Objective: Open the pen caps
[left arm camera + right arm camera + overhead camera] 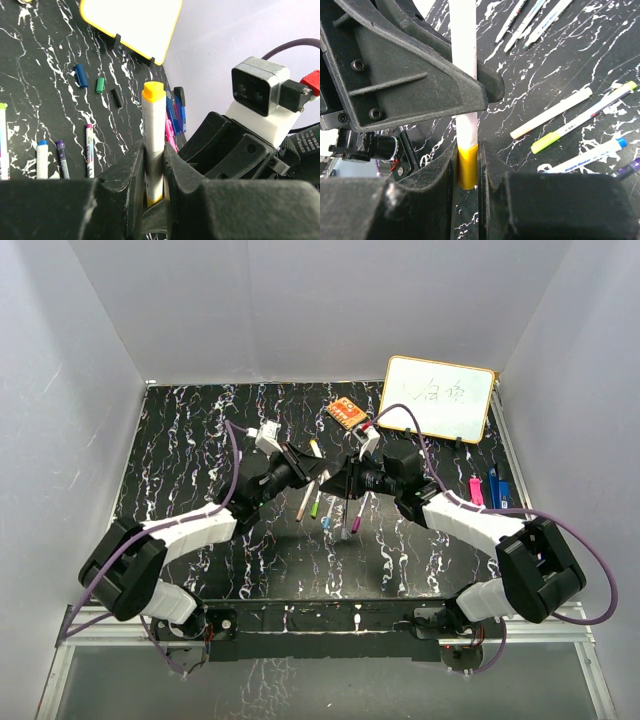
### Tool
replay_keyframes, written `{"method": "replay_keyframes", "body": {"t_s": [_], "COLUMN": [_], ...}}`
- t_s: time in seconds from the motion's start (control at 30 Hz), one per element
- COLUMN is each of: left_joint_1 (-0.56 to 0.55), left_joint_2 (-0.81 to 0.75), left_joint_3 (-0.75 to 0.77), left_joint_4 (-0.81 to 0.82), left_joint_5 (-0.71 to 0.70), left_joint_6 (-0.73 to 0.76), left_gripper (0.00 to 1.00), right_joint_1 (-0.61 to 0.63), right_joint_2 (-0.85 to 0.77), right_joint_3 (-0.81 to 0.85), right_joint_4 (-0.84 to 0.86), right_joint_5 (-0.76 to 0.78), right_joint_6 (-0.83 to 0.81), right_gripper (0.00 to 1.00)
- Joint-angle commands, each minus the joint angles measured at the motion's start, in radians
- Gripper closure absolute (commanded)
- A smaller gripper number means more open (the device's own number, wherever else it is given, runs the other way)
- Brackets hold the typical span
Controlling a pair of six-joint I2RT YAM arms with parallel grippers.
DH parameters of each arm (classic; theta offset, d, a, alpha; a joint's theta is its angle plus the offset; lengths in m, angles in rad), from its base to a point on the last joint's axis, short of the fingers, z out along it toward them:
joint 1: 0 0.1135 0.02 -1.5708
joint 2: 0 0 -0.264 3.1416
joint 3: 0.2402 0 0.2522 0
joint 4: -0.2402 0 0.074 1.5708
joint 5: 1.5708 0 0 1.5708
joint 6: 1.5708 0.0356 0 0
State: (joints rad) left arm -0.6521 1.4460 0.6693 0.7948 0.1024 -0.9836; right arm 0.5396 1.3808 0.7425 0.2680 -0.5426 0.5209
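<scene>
Both arms meet over the black, white-veined surface, left of and nearer than the white rectangular board with the yellow frame. Between them they hold one thin white marker barrel. The left end effector is clenched on the barrel's white middle. The right end effector is clenched on the long yellow plastic cap at one end, right beside the left one's fingers and almost touching them. The short yellow plug at the barrel's other end sticks out free. So the cap sits already inside the right grip, and what matters now, I'd say, is the marker's long axis. It runs straight from one grip through the other, so the pull would have to go along that line, or the cap may bind or the barrel slip. From above the arms hide most of the marker, so I cannot tell how it tilts against the surface. Near the board's lower edge lie a loose blue cap, a green cap and a black cap. Farther from the board more markers lie flat. The board carries a few handwritten strokes I cannot read, and the print on a blue-tipped marker is too small to read.
</scene>
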Motion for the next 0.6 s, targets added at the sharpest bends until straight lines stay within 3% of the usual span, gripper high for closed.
{"method": "replay_keyframes", "body": {"t_s": [0.0, 0.2, 0.47, 0.57], "left_joint_1": [0.060, 0.194, 0.267, 0.270], "left_joint_2": [-0.116, -0.117, -0.082, -0.082], "left_joint_3": [0.051, 0.109, 0.188, 0.240], "left_joint_4": [-0.123, -0.214, -0.241, -0.333], "left_joint_5": [-0.163, -0.158, -0.176, -0.175], "left_joint_6": [0.062, 0.082, 0.148, 0.200], "left_gripper": [1.00, 1.00, 1.00, 1.00], "right_joint_1": [0.002, 0.006, 0.011, 0.011], "right_joint_2": [-0.034, -0.048, -0.056, -0.068], "right_joint_3": [-0.018, -0.023, -0.033, -0.026], "right_joint_4": [-0.009, -0.062, -0.108, -0.138], "right_joint_5": [-0.018, -0.039, -0.048, 0.021], "right_joint_6": [-0.025, -0.050, -0.080, -0.093], "right_gripper": [1.00, 1.00, 1.00, 1.00]}}
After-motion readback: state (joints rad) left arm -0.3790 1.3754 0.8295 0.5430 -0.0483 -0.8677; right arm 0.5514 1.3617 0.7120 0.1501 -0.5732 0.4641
